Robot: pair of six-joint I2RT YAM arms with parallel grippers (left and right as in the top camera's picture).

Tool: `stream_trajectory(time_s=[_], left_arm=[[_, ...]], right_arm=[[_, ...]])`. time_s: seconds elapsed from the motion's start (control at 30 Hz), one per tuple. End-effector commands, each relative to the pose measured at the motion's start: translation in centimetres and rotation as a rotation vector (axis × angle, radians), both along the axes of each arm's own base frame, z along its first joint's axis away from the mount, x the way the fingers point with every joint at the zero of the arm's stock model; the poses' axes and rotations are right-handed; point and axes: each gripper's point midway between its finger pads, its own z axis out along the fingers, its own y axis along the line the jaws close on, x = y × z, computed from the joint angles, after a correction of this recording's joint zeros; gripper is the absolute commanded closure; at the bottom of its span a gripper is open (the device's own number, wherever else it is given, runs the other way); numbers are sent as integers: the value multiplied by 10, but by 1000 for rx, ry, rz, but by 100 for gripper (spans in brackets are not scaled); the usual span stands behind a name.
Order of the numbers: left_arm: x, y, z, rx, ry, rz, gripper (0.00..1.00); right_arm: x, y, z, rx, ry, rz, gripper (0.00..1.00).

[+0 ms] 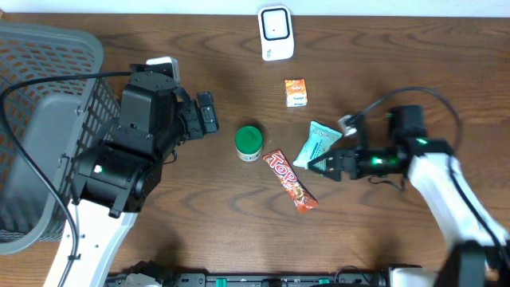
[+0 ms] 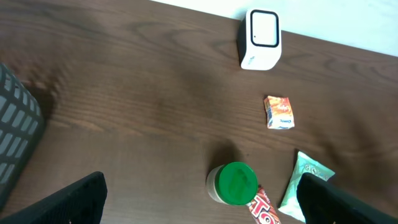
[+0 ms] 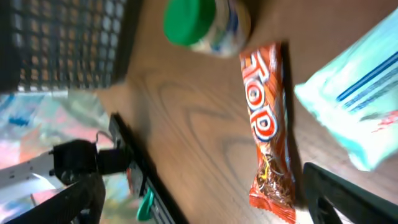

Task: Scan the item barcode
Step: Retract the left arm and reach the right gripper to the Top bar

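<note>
2 end effectors, both released and empty: left end effector [image 1: 207,113] near the green-lidded jar [image 1: 249,142], right end effector [image 1: 320,165] just beside the teal packet [image 1: 317,142].

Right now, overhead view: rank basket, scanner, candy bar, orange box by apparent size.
1. basket
2-3. scanner and candy bar: too close to rank; the bar is longer, the scanner wider.
4. orange box
</note>
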Motion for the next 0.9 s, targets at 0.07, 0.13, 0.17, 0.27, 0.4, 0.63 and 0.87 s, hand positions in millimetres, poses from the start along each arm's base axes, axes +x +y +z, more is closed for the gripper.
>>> stream_trajectory(time_s=[0.07, 0.13, 0.17, 0.27, 0.4, 0.63, 0.87], left_arm=[[3, 3, -1, 26, 1, 2, 2], [3, 3, -2, 26, 3, 2, 2], [3, 3, -2, 27, 5, 2, 2], [2, 4, -3, 29, 11, 2, 2], [2, 4, -4, 31, 15, 2, 2], [0, 4, -7, 35, 28, 2, 2], [-5, 6, -11, 44, 52, 1, 2]], right_arm=[[1, 25, -42, -113, 82, 118, 6], [4, 26, -59, -207, 106, 129, 6], [6, 26, -65, -243, 106, 141, 6], [12, 25, -80, -326, 102, 154, 4], [19, 23, -100, -423, 100, 148, 2], [4, 31, -128, -415, 194, 192, 18], [-20, 30, -158, -481, 282, 259, 21]])
